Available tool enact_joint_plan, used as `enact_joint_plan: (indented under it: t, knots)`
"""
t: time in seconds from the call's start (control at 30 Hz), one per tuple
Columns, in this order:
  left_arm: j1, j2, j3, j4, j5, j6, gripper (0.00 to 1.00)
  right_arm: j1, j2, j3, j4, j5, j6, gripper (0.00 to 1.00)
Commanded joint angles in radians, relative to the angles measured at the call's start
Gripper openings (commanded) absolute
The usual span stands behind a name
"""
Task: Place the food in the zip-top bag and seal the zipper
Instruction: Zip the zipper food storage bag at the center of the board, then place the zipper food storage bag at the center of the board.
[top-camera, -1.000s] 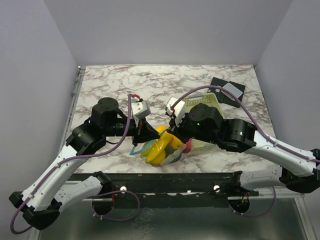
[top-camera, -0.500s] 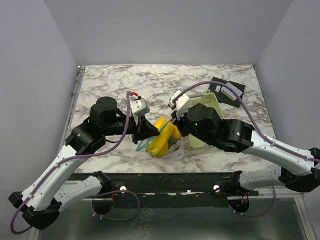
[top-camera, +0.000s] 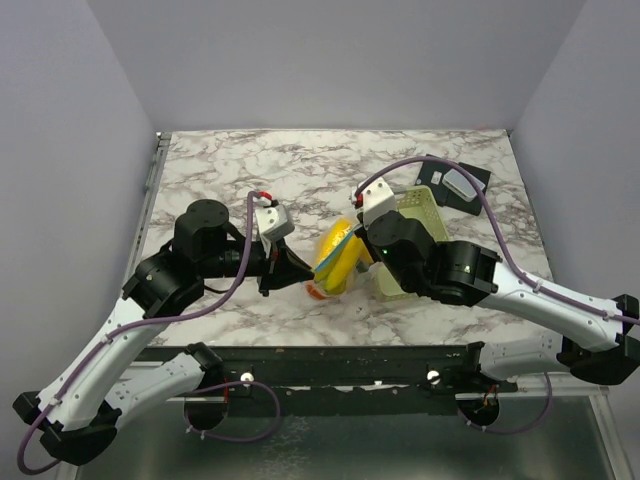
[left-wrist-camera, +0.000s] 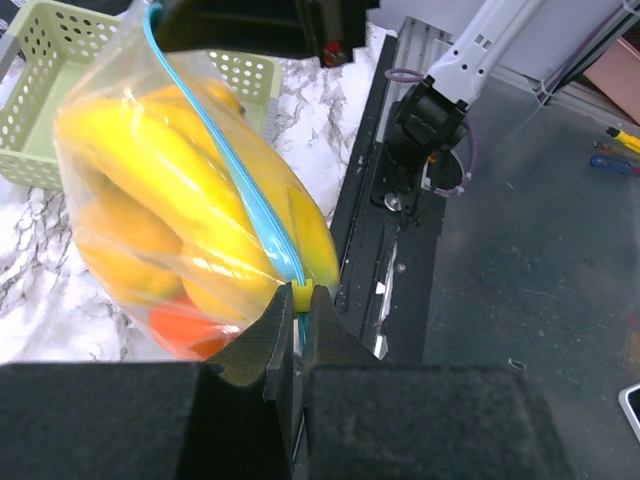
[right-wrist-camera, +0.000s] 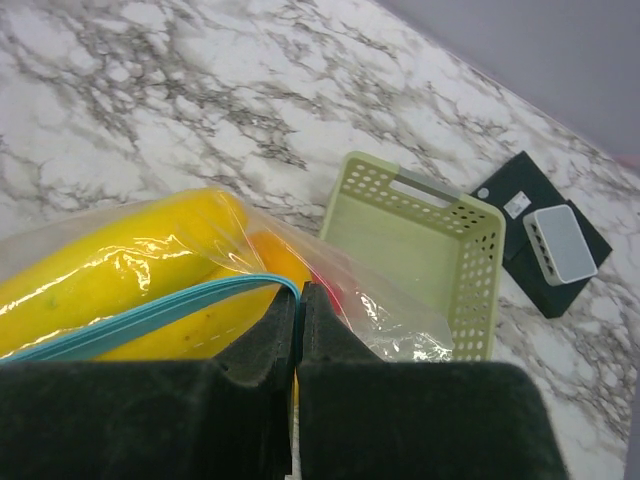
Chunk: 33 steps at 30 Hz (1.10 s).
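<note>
The clear zip-top bag (top-camera: 337, 262) hangs in the air between my two grippers, above the marble table. It holds yellow bananas (left-wrist-camera: 160, 190) and an orange piece (left-wrist-camera: 185, 325); a red piece (right-wrist-camera: 330, 292) shows in the right wrist view. The light blue zipper (left-wrist-camera: 235, 180) runs across the bag's mouth, and shows in the right wrist view (right-wrist-camera: 140, 315) too. My left gripper (left-wrist-camera: 298, 300) is shut on the zipper's end at its small yellow slider (left-wrist-camera: 302, 294). My right gripper (right-wrist-camera: 300, 292) is shut on the zipper's other end.
The pale yellow-green perforated basket (top-camera: 415, 210) stands on the table right of the bag, seen in the right wrist view (right-wrist-camera: 420, 255). A black pad with a small white box (top-camera: 455, 182) lies at the back right. The table's near edge and a metal rail (left-wrist-camera: 370, 200) lie below.
The right gripper has moved its end of the bag of food toward the back. The bag has turned so that the zipper is stretched between the grippers.
</note>
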Motion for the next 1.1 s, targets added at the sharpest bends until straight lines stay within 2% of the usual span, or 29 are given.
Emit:
enact_joint_plan:
  t: [0.0, 0.3, 0.43, 0.53, 0.67, 0.83, 0.93, 1.07]
  knots:
    - [-0.012, -0.057, 0.042, -0.088, 0.111, -0.018, 0.00, -0.034, -0.027, -0.014, -0.008, 0.270, 0.005, 0.00]
    - [-0.012, -0.096, 0.023, -0.093, 0.069, -0.039, 0.00, -0.034, -0.041, -0.018, 0.008, 0.321, 0.016, 0.01]
    - [-0.012, -0.095, 0.021, -0.093, 0.026, -0.041, 0.01, -0.035, -0.062, -0.029, 0.032, 0.250, 0.011, 0.01]
    - [-0.012, -0.085, 0.019, -0.096, -0.062, -0.047, 0.05, -0.035, -0.104, -0.080, 0.118, 0.175, -0.040, 0.01]
    - [-0.012, -0.065, 0.015, -0.109, -0.198, -0.044, 0.13, -0.034, -0.139, -0.108, 0.147, 0.121, -0.057, 0.00]
    - [-0.012, -0.045, 0.021, -0.111, -0.393, -0.037, 0.33, -0.035, -0.155, -0.114, 0.140, 0.061, -0.062, 0.01]
    - [-0.011, -0.030, 0.036, -0.106, -0.437, -0.033, 0.44, -0.035, -0.166, -0.119, 0.145, 0.024, -0.062, 0.01]
    - [-0.012, -0.037, 0.044, -0.091, -0.458, -0.030, 0.53, -0.035, -0.166, -0.117, 0.142, 0.004, -0.098, 0.00]
